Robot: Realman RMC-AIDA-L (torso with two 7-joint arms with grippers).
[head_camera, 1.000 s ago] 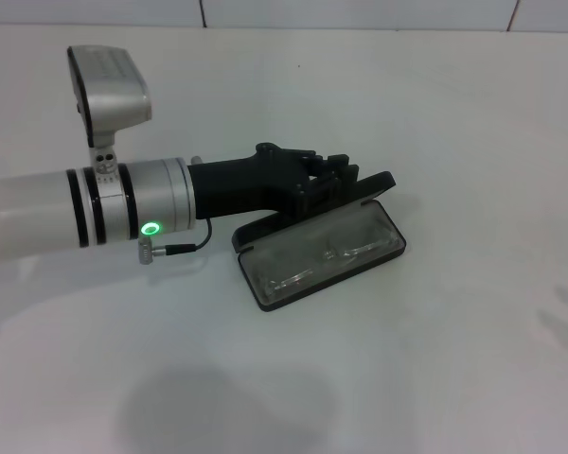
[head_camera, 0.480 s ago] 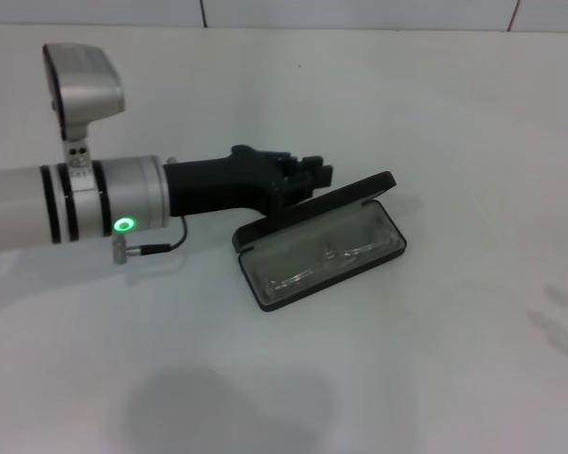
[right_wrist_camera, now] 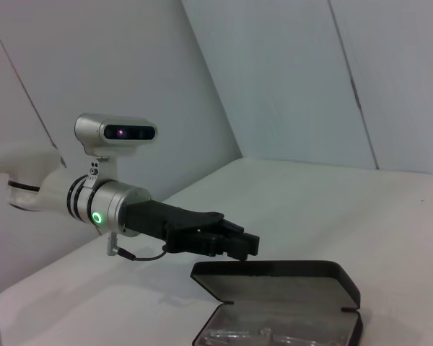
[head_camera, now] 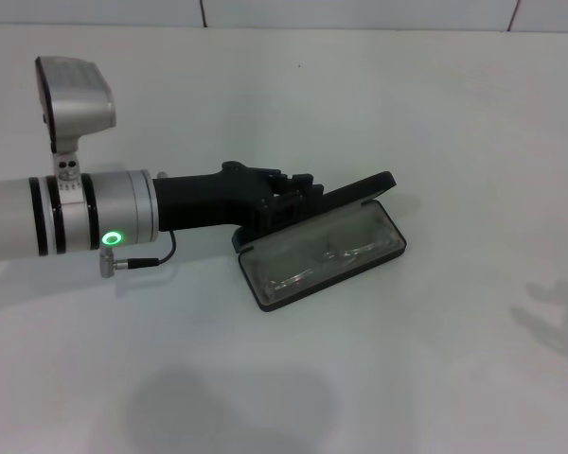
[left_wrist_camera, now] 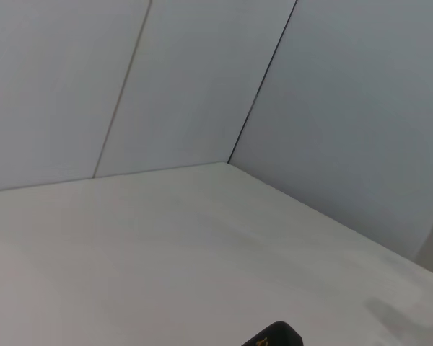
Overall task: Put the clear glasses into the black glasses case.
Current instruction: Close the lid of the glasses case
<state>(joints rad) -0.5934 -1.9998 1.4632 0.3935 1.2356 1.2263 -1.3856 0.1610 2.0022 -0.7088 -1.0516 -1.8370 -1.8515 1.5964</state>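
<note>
Nearest the robot on the white table (head_camera: 435, 378), the black glasses case (head_camera: 265, 293) lies open, its tray angled across the surface. And there they are: the clear glasses (head_camera: 327, 257) lie inside on the grey lining (faint, but the frame outline shows through). The lid (head_camera: 346, 197) stands tilted up along the far edge. Just behind that lid, the left gripper (head_camera: 298, 194) reaches in from the left side; its fingers look slightly open, right beside the lid, contact unclear. The right gripper is not in any view. Beyond, pale wall panels (head_camera: 360, 11).
</note>
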